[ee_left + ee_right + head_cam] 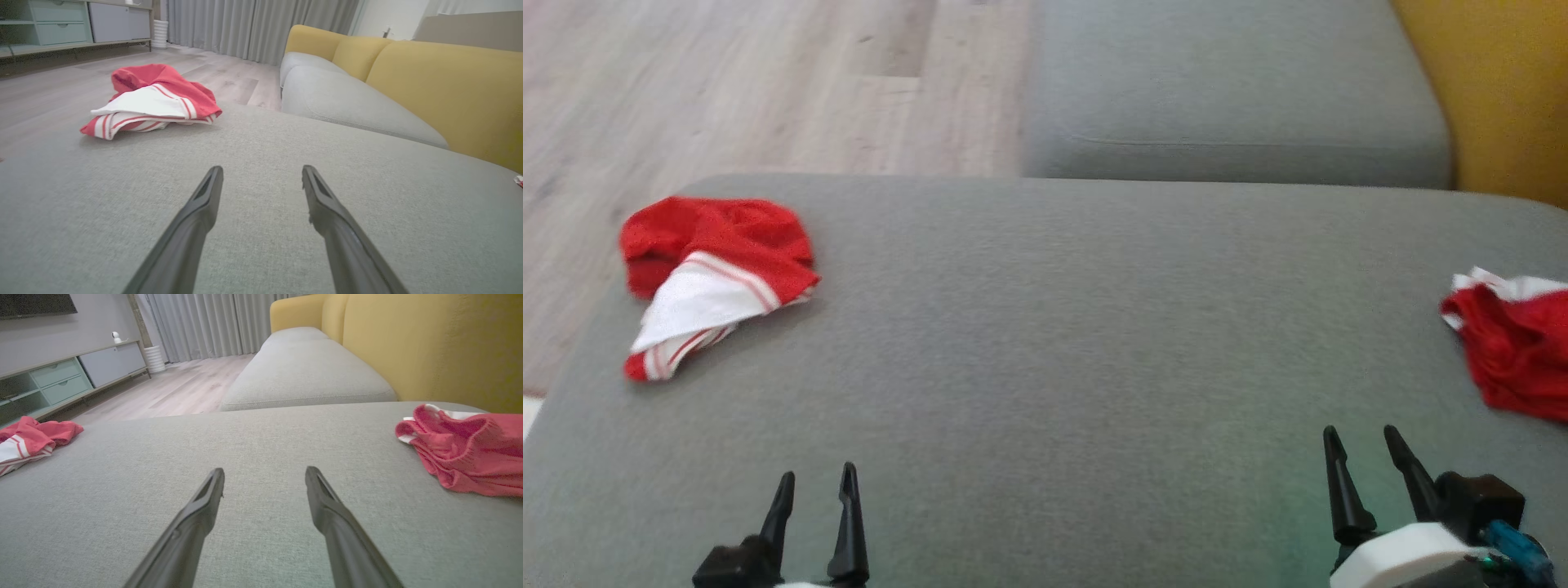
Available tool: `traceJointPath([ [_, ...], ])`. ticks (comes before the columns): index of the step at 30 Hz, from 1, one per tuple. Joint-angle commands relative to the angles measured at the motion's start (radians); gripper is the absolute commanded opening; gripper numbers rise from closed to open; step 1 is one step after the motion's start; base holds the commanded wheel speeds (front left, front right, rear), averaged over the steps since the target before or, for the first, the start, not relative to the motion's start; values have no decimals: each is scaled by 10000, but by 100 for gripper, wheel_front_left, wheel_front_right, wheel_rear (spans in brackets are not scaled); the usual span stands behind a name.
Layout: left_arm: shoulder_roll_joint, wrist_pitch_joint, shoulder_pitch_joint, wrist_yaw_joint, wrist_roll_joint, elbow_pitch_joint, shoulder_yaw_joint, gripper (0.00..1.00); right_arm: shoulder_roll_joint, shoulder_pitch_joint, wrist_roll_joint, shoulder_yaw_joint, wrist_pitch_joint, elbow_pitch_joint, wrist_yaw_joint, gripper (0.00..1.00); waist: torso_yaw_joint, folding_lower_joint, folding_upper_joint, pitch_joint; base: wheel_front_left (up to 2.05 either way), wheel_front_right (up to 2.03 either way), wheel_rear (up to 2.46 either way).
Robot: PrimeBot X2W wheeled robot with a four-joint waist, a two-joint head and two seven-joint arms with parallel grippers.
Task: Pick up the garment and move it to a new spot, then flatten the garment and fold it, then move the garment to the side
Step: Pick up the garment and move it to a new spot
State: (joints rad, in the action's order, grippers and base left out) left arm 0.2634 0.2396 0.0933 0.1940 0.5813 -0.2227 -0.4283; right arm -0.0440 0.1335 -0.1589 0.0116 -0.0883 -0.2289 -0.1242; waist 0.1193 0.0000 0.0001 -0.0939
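On the far left corner of the grey cushion (1054, 327), a red-and-white garment (715, 273) lies crumpled. Its white panel with red stripes is folded over the red cloth, close to the edge where the wooden floor (727, 82) begins. A second red garment (1515, 351), bunched and showing a strip of white on its far side, sits at the right edge of the same cushion. The two are well apart, with broad bare grey fabric between them.

Both of my tools are over the near part of the cushion, fingers pointing toward the far side. My left tool (817, 472) is at the near left and my right tool (1360, 431) at the near right. On each, the two dark fingers stand spread wide with nothing between them, and neither tool touches cloth. The red-and-white garment lies farther off and to the left of the left tool. The second red garment lies to the right of the right tool and slightly beyond its tips.

Beyond the cushion, a second grey seat (1225, 90) runs along a yellow backrest (1503, 90). Pale curtains (253, 28) and a low cabinet (61, 24) stand at the far side of the room.
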Motion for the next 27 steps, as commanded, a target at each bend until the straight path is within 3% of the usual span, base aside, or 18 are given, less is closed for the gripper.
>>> traceJointPath([
  [1,120,66,-599,25,6,302,305,100,-63,-352,-97,-217,-134,346,-65,100,551,0,-1,28,0,0,0],
  [10,370,32,-785,119,-61,581,449,100,-63,-620,-315,-311,-322,225,-65,100,2631,0,-1,164,0,0,0],
  [15,438,43,-778,193,-65,745,530,100,-63,-781,-352,-403,-404,118,-65,100,3367,0,-1,239,0,0,0],
  [27,503,190,-363,476,-112,1517,1295,100,-62,-1645,-158,-1024,-235,32,-65,100,3806,0,-1,746,0,0,0],
])
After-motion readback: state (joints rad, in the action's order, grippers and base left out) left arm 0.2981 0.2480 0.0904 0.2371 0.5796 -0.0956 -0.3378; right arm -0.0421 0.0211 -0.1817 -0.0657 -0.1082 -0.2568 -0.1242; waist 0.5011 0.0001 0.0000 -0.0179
